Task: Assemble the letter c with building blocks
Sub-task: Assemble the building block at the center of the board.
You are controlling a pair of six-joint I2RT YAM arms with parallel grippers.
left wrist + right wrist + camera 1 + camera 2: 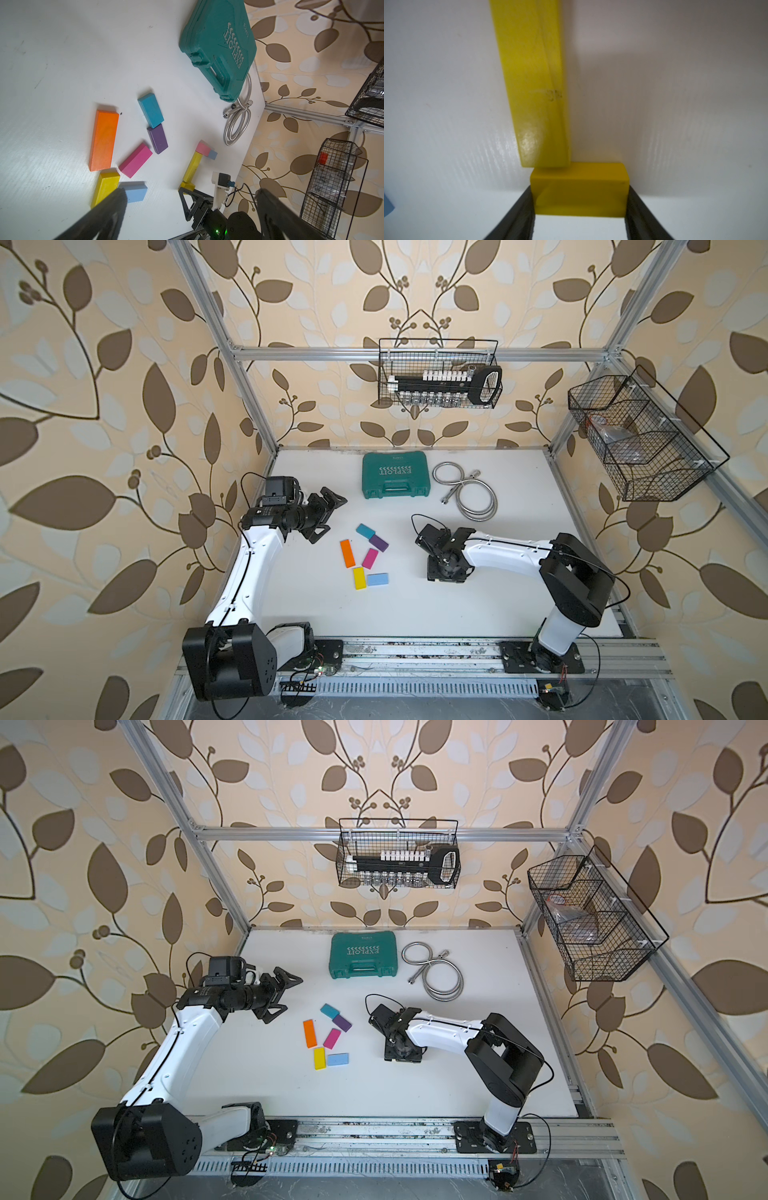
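Six loose building blocks lie mid-table in both top views: teal (365, 531), purple (379, 543), orange (347, 553), magenta (370, 558), yellow (359, 578) and light blue (377, 579). In the left wrist view a pink block (203, 148), a small blue block (213, 154) and a long yellow block (192, 167) form a corner. My right gripper (579, 193) points down, opening around a short yellow block (579, 180) that touches the end of the long yellow block (533, 83). In both top views the right arm (446, 568) hides this group. My left gripper (328, 516) hovers open and empty left of the loose blocks.
A green tool case (395, 475) and a coiled metal hose (469, 493) lie at the back of the white table. Wire baskets hang on the back wall (440, 373) and the right wall (640, 439). Aluminium rails run along the table's front edge.
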